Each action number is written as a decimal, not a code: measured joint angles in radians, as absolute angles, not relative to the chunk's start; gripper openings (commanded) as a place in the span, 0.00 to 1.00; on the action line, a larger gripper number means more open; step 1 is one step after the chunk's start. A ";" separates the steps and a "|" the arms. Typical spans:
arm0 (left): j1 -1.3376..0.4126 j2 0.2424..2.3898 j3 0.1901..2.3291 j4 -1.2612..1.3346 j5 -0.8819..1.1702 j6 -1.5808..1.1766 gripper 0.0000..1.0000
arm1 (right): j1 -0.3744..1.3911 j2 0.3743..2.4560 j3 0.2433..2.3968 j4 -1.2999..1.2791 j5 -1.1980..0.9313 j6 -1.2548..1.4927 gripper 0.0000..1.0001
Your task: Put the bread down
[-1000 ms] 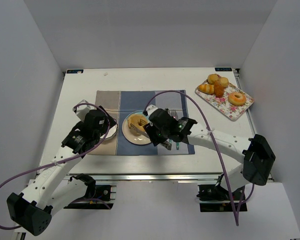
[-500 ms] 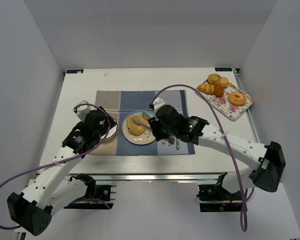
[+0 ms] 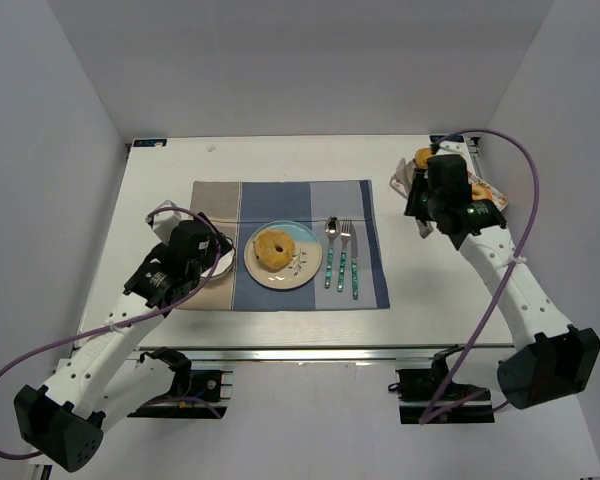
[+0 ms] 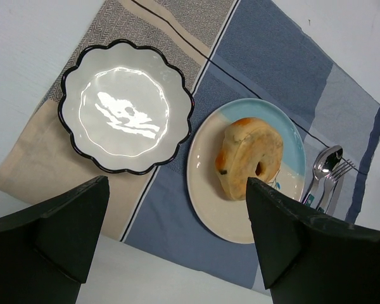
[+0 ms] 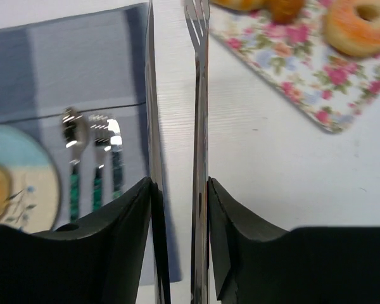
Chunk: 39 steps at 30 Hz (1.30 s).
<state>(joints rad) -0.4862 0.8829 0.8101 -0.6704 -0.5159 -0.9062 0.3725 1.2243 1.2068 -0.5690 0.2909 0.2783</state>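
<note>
A ring-shaped bread [image 3: 276,247] lies on the round blue-and-cream plate [image 3: 299,270] in the middle of the placemat [image 3: 365,210]. It also shows in the left wrist view [image 4: 250,156], on that plate [image 4: 228,215]. My right gripper [image 3: 421,201] is shut on metal tongs [image 5: 201,95] and hovers at the back right, by the near corner of the floral tray [image 5: 291,69]. The tongs are empty. My left gripper [image 3: 185,262] is open and empty, hanging over the scalloped dish [image 4: 123,107] left of the plate.
The floral tray [image 3: 488,196] holds a doughnut [image 5: 361,25] and several pastries, partly hidden by my right arm. A spoon, fork and knife [image 3: 340,255] lie on the placemat right of the plate. White walls enclose the table.
The tongs let go of the bread on the plate. My right arm swung away from the plate to the back right, by the tray. The left arm has not moved.
</note>
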 measured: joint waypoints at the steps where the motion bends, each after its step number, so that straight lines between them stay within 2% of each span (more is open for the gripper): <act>1: -0.486 0.884 0.810 -0.669 -0.516 -0.906 0.98 | 0.314 1.237 1.211 -0.581 0.296 0.277 0.44; 7: -0.486 0.932 0.813 -0.634 -0.509 -0.889 0.98 | 0.053 1.414 1.258 -0.580 0.233 0.244 0.41; 11: -0.486 0.990 0.832 -0.602 -0.493 -0.870 0.98 | -0.019 1.553 1.291 -0.577 0.200 0.202 0.41; 13: -0.486 1.011 0.841 -0.590 -0.489 -0.862 0.98 | -0.044 1.602 1.307 -0.580 0.182 0.176 0.45; 23: -0.486 1.111 0.882 -0.547 -0.482 -0.832 0.98 | -0.072 1.649 1.373 -0.583 0.112 -0.030 0.55; 30: -0.486 1.137 0.892 -0.538 -0.477 -0.823 0.98 | -0.071 1.745 1.478 -0.612 0.127 -0.128 0.66; 39: -0.486 1.139 0.892 -0.536 -0.474 -0.815 0.98 | -0.071 1.776 1.490 -0.648 0.139 -0.197 0.66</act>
<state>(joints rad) -0.4862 1.1393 0.8921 -0.5362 -0.4736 -0.8150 -0.0708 1.7763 1.4902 -0.6483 0.1390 -0.1967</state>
